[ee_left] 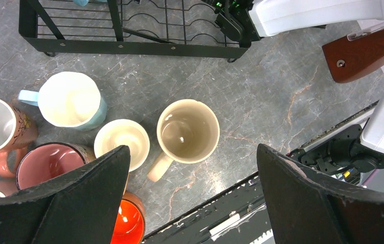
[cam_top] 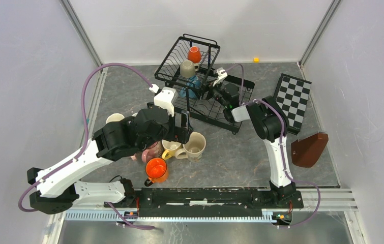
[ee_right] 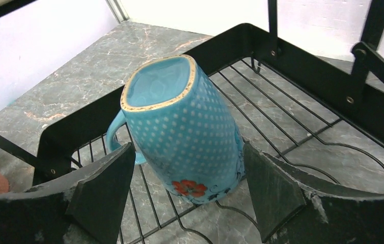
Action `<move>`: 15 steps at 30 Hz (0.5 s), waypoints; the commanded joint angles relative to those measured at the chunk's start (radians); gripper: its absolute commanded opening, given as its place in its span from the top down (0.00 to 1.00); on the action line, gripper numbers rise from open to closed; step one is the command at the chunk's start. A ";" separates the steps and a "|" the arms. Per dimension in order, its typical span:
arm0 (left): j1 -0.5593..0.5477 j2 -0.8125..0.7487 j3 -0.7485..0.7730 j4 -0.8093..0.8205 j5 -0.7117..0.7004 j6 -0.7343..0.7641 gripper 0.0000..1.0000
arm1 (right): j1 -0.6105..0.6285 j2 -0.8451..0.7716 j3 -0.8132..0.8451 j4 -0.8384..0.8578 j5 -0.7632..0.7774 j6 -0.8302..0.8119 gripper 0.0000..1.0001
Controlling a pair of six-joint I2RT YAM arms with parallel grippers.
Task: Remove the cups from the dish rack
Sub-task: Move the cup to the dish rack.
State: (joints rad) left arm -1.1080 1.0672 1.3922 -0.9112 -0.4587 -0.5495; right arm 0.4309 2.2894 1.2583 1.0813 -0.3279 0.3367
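The black wire dish rack (cam_top: 165, 66) stands at the back centre. Its upper basket holds an orange mug (cam_top: 194, 54) and a beige mug (cam_top: 187, 68). A light blue dotted mug (ee_right: 184, 122) stands upside down, tilted, on the lower tray (ee_right: 301, 61). My right gripper (ee_right: 187, 147) is closed on this mug with a finger on each side of it. My left gripper (ee_left: 192, 170) is open and empty above a group of cups on the table: beige (ee_left: 188, 131), cream (ee_left: 122, 142), light blue (ee_left: 72, 100), pink (ee_left: 45, 165), orange (ee_left: 128, 223).
A black-and-white checkered board (cam_top: 292, 99) and a brown wooden piece (cam_top: 309, 149) lie at the right. A small yellow block (cam_top: 256, 59) sits by the back wall. The arms' black rail (cam_top: 215, 195) runs along the near edge. A white mug (cam_top: 114, 119) stands left of my left arm.
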 commanded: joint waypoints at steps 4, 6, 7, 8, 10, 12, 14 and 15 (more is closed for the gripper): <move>0.002 -0.005 0.010 0.020 0.017 0.005 0.00 | -0.022 -0.096 -0.041 0.060 0.011 -0.020 0.15; 0.002 -0.003 0.010 0.021 0.020 0.006 0.00 | -0.022 -0.080 -0.011 0.044 -0.012 -0.020 0.13; 0.001 -0.003 0.010 0.021 0.021 0.005 0.00 | -0.023 -0.069 0.002 0.041 -0.024 -0.017 0.11; 0.002 -0.002 0.010 0.021 0.020 0.005 0.00 | -0.023 -0.058 0.022 0.036 -0.039 -0.012 0.11; 0.001 -0.004 0.012 0.021 0.017 0.004 0.00 | -0.020 -0.040 0.053 0.030 -0.064 -0.010 0.10; 0.001 -0.004 0.014 0.020 0.015 0.005 0.00 | -0.020 -0.024 0.075 0.027 -0.084 -0.010 0.08; 0.001 -0.002 0.014 0.020 0.014 0.008 0.00 | -0.021 -0.010 0.095 0.026 -0.106 -0.012 0.07; 0.001 -0.002 0.014 0.021 0.014 0.009 0.00 | -0.019 -0.001 0.111 0.015 -0.111 -0.014 0.07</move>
State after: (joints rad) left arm -1.1076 1.0672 1.3922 -0.9108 -0.4400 -0.5495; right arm 0.4061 2.2539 1.3014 1.0763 -0.3801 0.3351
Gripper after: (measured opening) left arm 0.996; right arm 0.922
